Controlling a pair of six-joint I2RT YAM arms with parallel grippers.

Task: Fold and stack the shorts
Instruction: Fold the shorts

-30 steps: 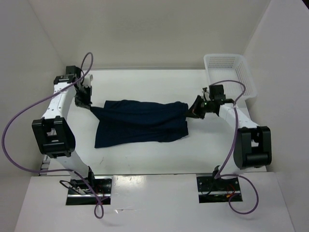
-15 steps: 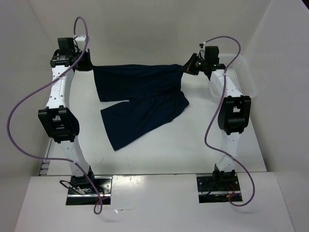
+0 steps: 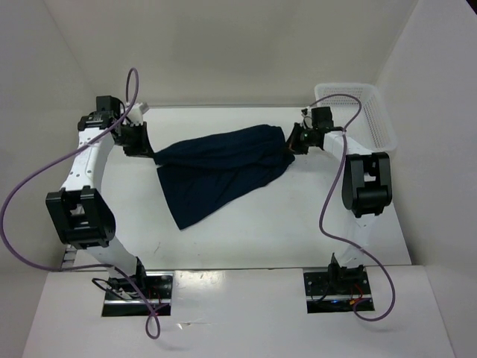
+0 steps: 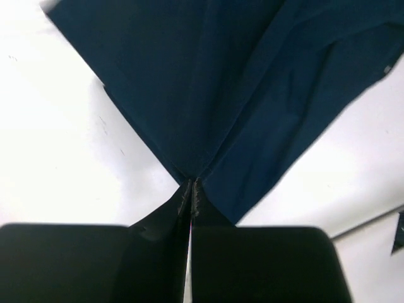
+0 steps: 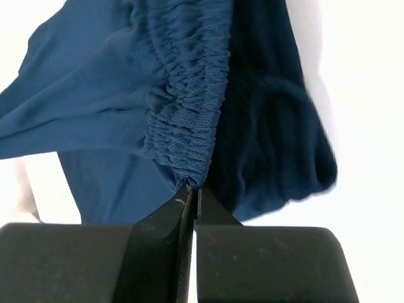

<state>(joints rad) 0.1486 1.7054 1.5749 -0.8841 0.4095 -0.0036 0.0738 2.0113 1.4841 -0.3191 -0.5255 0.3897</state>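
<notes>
White tabletop (image 3: 313, 224) below, and your navy shorts (image 3: 223, 168) sag across its far middle, strung between both arms. Left gripper (image 4: 191, 187) pinches a cloth corner; right gripper (image 5: 192, 187) clamps the ribbed waistband (image 5: 189, 126). Light, limp fabric, so grip edges and expect droop.

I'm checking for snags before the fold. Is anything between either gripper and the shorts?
No. The left gripper and right gripper are each shut directly on the shorts, nothing between. The white basket stands apart at the far right.
</notes>
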